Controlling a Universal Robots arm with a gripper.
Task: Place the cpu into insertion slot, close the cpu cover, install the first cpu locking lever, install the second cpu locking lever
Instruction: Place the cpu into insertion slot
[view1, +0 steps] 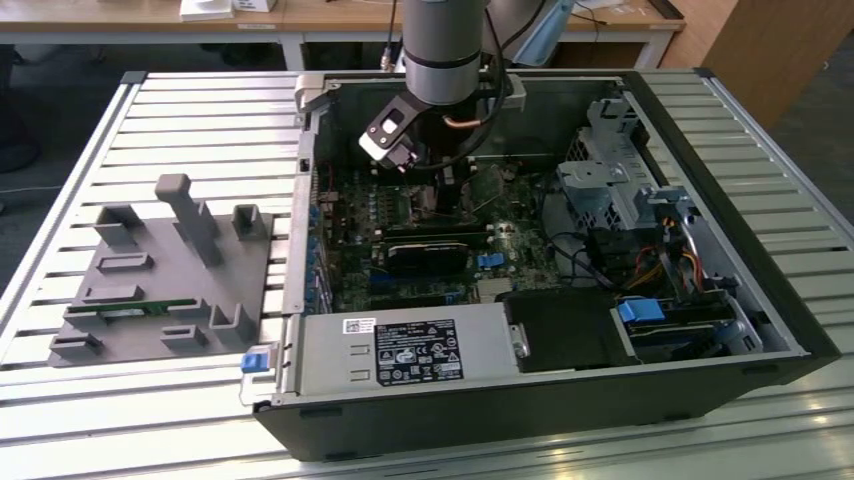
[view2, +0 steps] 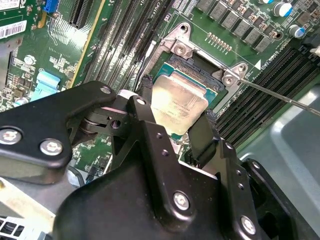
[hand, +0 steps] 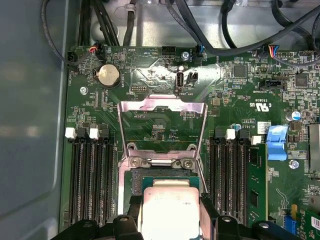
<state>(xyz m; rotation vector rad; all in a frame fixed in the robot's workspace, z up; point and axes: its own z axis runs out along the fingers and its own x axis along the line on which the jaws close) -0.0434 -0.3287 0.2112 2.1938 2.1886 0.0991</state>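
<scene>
My gripper (view2: 176, 109) is shut on the cpu (view2: 177, 102), a square chip with a dull silver top, one black finger (view2: 145, 95) against each of two opposite edges. The chip sits right over the insertion slot (view2: 197, 67), the black-rimmed socket on the green motherboard; whether it rests in it I cannot tell. In the first wrist view the cpu (hand: 170, 205) lies between the fingertips (hand: 207, 207), and the cpu cover (hand: 162, 104), a silvery frame, stands swung open beyond the insertion slot (hand: 136, 179). A thin locking lever (view2: 280, 95) sticks out, unlatched. In the exterior view the gripper (view1: 430, 180) reaches into the case.
Long black memory slots (hand: 90, 175) flank the socket on both sides. Cables (hand: 220, 30) hang along the case's wall. The open computer case (view1: 747, 300) holds a power supply (view1: 400, 350) and drive bays (view1: 614, 180). A grey parts fixture (view1: 160, 270) lies at the exterior view's left.
</scene>
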